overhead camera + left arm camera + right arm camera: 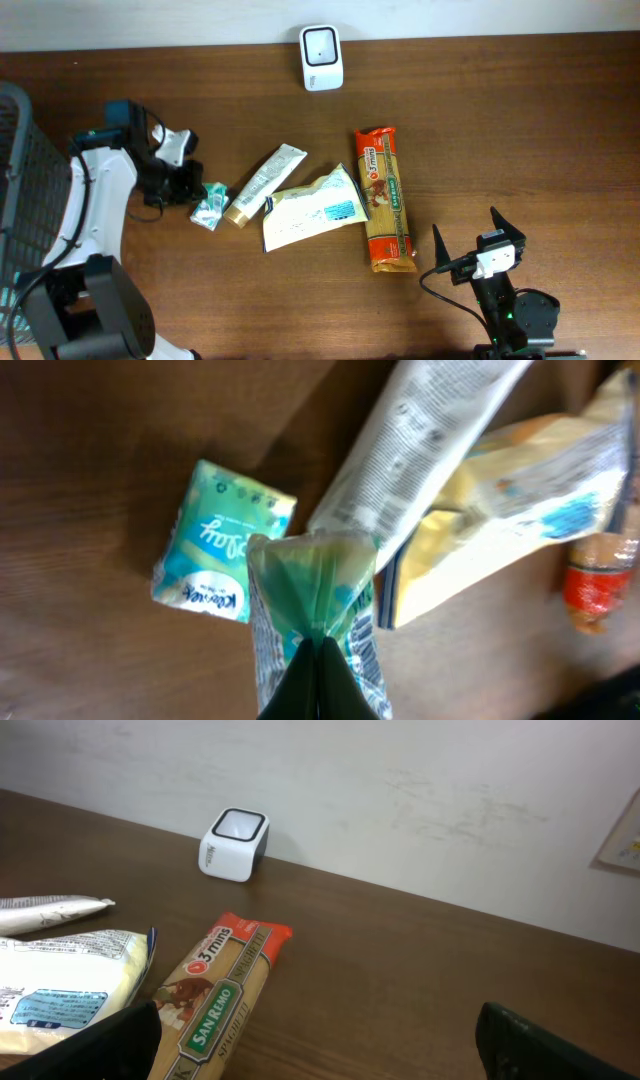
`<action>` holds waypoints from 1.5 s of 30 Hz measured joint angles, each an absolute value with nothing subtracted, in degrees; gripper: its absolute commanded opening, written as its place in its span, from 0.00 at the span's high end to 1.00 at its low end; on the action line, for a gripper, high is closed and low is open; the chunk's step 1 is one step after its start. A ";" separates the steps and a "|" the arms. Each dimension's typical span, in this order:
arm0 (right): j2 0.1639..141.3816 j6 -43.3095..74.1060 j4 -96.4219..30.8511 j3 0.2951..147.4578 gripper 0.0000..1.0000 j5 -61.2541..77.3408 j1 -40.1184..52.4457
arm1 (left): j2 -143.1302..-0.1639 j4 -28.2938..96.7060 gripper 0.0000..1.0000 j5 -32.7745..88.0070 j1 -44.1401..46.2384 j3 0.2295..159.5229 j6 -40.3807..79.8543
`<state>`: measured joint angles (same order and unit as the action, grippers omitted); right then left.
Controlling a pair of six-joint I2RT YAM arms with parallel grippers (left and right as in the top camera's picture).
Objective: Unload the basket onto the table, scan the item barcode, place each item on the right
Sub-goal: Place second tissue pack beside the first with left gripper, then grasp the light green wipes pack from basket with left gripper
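The left fingers [318, 672] are together, clamped on the crimped end seam of a green tissue packet [315, 575], which hangs just above the bench [520, 110] at its left side. The packet is judged light, soft and crushable, with slippery film; hold it by the seam so the printed faces stay exposed. Whether a barcode faces outward cannot be told. A second tissue packet [215, 542] lies just beside it, and a toothpaste tube [265, 183], a pale bag [315, 207] and a spaghetti pack [385, 200] lie to the right. The scanner [321, 57] stands at the far edge; the path toward it appears unobstructed. The right fingers [110, 1040] are spread wide apart and hold nothing.
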<state>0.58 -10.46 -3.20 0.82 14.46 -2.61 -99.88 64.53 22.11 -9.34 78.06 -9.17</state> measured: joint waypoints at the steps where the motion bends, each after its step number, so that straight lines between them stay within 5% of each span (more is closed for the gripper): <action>1: 0.58 -10.44 -3.20 0.82 0.01 14.44 -2.61 | -99.88 63.22 0.88 21.85 -9.32 75.96 -9.19; 5: 0.58 -10.48 -3.20 0.82 0.01 14.44 -2.61 | -99.88 58.46 0.01 21.37 -9.21 71.22 -8.78; 11: 0.58 -10.46 -3.20 0.82 0.01 14.44 -2.61 | -99.85 55.92 0.01 21.17 -9.06 73.17 -7.57; 18: 0.58 -10.50 -3.20 0.82 0.01 14.44 -2.61 | -89.54 59.99 0.01 15.27 -10.13 99.44 -7.20; 28: 0.58 -10.46 -3.20 0.82 0.01 14.44 -2.61 | -80.38 61.28 0.01 -7.62 -37.19 101.95 6.37; 45: 0.58 -10.48 -3.20 0.82 0.01 14.46 -2.61 | -103.63 59.20 0.06 -4.67 -60.34 90.35 -5.52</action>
